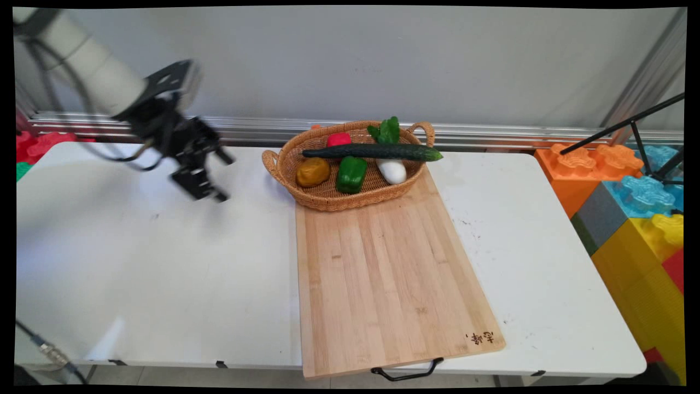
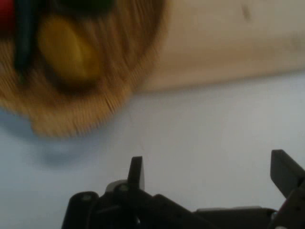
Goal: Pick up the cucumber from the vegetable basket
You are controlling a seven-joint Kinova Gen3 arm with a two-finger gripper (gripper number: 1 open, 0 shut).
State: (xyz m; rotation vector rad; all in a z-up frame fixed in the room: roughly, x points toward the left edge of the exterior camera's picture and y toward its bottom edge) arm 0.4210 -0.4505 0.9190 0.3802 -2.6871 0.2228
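Your gripper (image 1: 210, 175) hangs empty above the white bench (image 1: 136, 262), fingers spread apart, left of the wicker basket (image 1: 284, 164). The basket sits on the far end of the wooden cutting board (image 1: 383, 273) and holds a cucumber (image 1: 372, 152) lying across it, a green pepper (image 1: 350, 173), a yellowish potato (image 1: 313, 172), a red vegetable (image 1: 339, 139), a white radish (image 1: 391, 171) and leafy greens (image 1: 386, 130).

Beyond the gripper (image 2: 209, 174), the basket (image 2: 71, 109) is smeared by blur and cut off by the hand view's top and left edges. The yellow vegetable (image 2: 66, 52) in it is a soft blob, its kind unclear. The red vegetable (image 2: 5, 14) shows only a sliver at the corner. The cutting board (image 2: 228, 43) runs off the top and right edges.
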